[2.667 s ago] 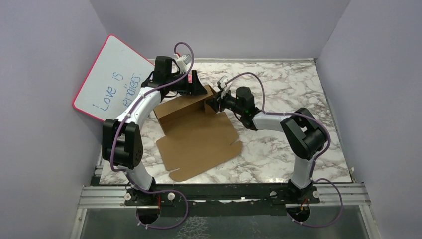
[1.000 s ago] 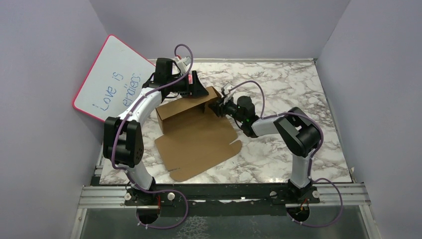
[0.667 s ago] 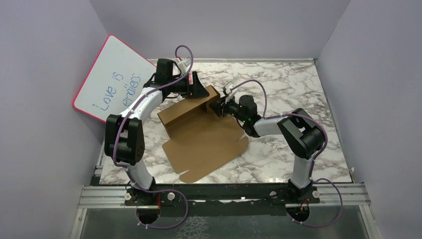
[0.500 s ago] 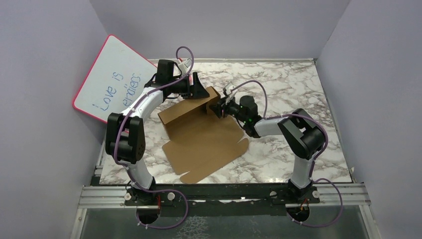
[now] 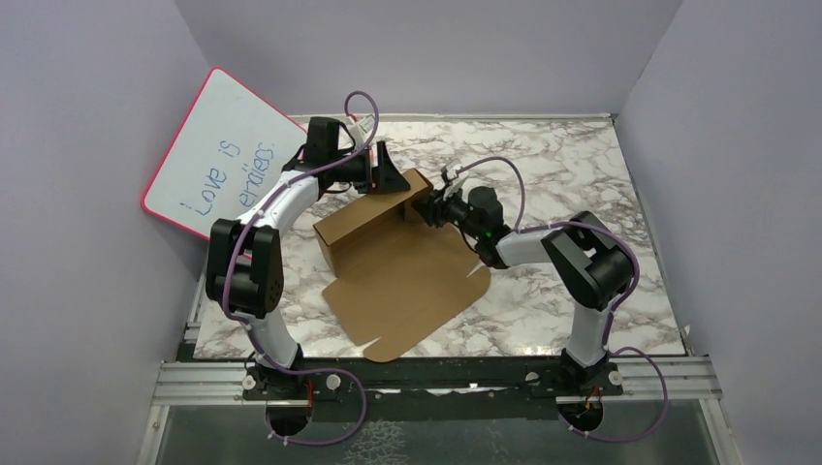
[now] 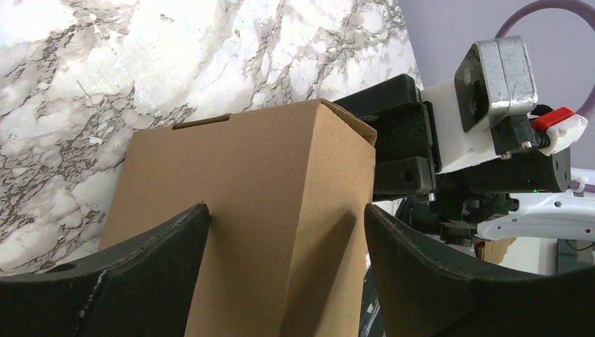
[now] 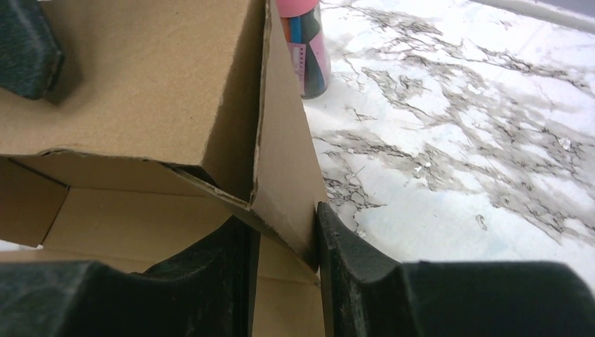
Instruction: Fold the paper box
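Observation:
The paper box is brown cardboard, its big flat panel lying on the marble table. Its far wall stands upright. My left gripper is at the top right end of that wall. In the left wrist view the left gripper is open wide, its fingertips on either side of the wall. My right gripper is at the wall's right end. In the right wrist view the right gripper is shut on the upright end flap at the corner.
A pink-framed whiteboard leans against the left wall. Behind the box's corner stands a pink tube of pens. Purple walls close in the table on three sides, and the arm bases sit on the rail at the near edge.
The box has slid to the right and toward the near edge, its flat panel swinging with it. Both grippers have stayed at the raised wall and moved along with it.

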`<control>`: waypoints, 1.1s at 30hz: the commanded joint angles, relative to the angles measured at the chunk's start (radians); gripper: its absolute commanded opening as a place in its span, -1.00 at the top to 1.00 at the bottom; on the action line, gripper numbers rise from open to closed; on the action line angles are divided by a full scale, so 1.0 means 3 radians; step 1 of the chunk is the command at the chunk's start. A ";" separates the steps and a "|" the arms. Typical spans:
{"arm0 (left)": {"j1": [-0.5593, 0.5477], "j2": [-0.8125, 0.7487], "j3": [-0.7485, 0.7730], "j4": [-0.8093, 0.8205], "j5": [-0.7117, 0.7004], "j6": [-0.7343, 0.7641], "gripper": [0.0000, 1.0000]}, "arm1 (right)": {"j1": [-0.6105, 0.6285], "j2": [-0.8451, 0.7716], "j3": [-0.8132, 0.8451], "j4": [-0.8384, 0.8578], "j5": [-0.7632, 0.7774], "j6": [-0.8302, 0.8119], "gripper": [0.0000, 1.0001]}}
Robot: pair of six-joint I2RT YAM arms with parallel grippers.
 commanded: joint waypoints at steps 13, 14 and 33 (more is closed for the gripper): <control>0.0070 -0.0225 -0.0074 -0.0061 -0.0205 -0.0023 -0.73 | -0.0018 -0.0337 -0.0059 -0.0161 0.0113 -0.0031 0.28; 0.0070 -0.0198 -0.0068 -0.0062 -0.0168 -0.0036 -0.73 | -0.0019 -0.0332 -0.0073 -0.0122 0.0032 -0.0063 0.22; 0.0071 0.0000 -0.0064 -0.0050 0.0072 -0.0074 -0.75 | -0.0344 -0.0160 0.0060 0.0544 -0.1254 0.0019 -0.06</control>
